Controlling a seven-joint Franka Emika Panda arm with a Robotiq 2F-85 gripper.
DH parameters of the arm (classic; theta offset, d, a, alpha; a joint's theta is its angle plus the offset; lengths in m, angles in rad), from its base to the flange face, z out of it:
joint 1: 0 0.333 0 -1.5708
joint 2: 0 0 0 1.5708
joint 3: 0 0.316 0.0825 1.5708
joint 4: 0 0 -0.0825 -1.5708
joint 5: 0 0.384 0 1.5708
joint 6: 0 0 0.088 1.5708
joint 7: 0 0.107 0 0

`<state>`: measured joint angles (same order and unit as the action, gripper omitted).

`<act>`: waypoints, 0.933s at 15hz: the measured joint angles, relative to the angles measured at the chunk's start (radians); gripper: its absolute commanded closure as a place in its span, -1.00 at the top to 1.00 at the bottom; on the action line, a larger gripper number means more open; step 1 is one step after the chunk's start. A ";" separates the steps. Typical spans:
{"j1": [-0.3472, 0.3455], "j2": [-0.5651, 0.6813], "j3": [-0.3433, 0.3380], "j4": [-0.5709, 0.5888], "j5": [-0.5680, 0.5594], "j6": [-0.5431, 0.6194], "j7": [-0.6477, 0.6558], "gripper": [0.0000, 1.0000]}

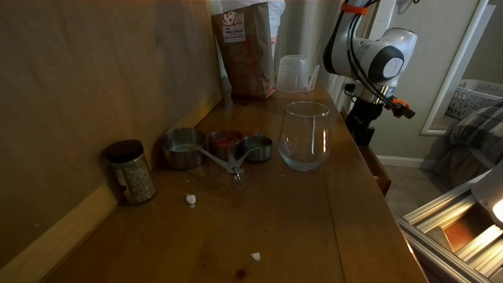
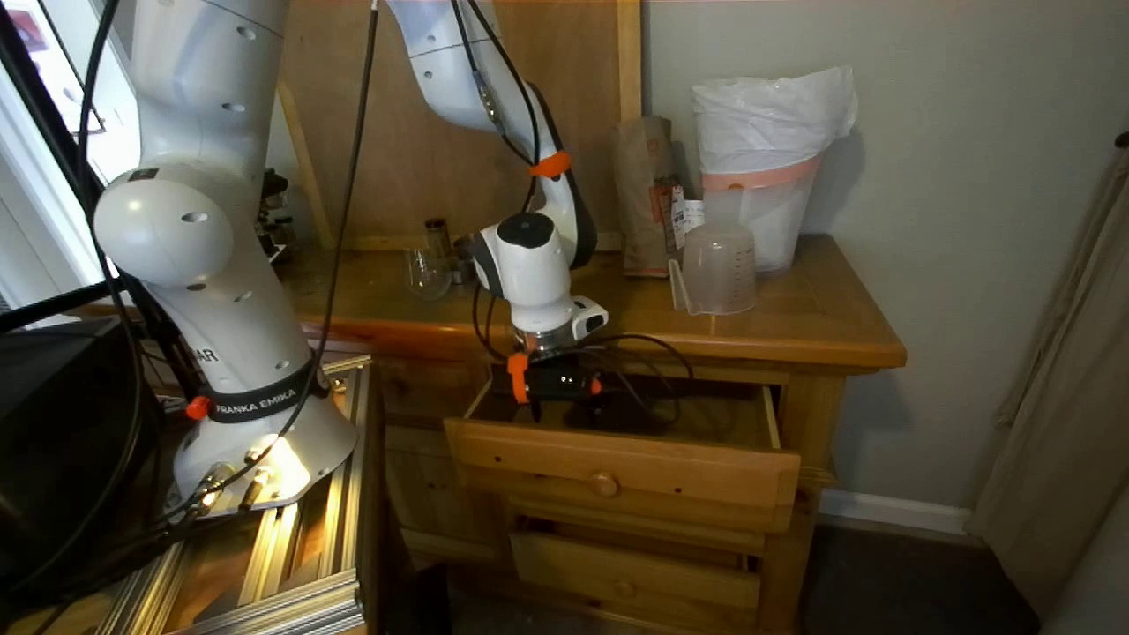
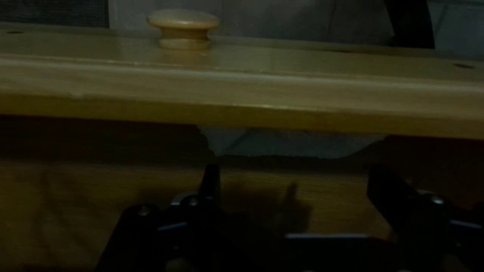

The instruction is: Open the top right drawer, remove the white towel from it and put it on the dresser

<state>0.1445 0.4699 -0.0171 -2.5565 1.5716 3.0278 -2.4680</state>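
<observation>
In the wrist view the top right drawer (image 3: 242, 88) stands open, one round knob (image 3: 184, 30) on its front. One white towel (image 3: 295, 145) is inside the drawer near its front panel, whose top edge hides part of the cloth. The hand (image 3: 293, 179) has its two fingers spread wide above the drawer's floor and grips nothing; the towel lies just beyond their tips, facing the gap.

In an exterior view the dresser (image 1: 275, 220) carries one drinking glass (image 1: 304, 143) just past one end of the drawer. Farther from the drawer are three metal measuring cups (image 1: 225, 147), joined at the handles; red shows inside the middle cup, and what they hold cannot be told. Farther again stands one jar (image 1: 134, 179) with a dark lid, flecked dry stuff inside. Two white bits (image 1: 191, 199) lie well apart from the drawer, a smaller crumb (image 1: 192, 206) beside one of them. One white basket (image 1: 467, 98) shows well beyond the drawer, its contents out of sight.

In an exterior view one arm (image 2: 538, 278) bends down to the drawer, the hand partly within it. On the dresser above the drawer stand one clear jug (image 2: 719, 272), narrow end up, one paper bag (image 2: 644, 198) and one bin (image 2: 781, 220) with a white liner (image 2: 767, 123); what the bag and bin hold is hidden. Below the drawer, one lower drawer (image 2: 635, 578) is partly pulled out, its inside in shadow.
</observation>
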 measured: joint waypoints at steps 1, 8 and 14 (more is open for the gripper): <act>0.000 0.012 0.000 0.007 0.000 0.000 0.000 1.00; 0.000 0.084 0.000 0.051 0.000 -0.001 0.000 1.00; 0.000 0.136 0.000 0.094 0.000 -0.001 -0.014 1.00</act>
<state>0.1443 0.6056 -0.0170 -2.4622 1.5716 3.0270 -2.4823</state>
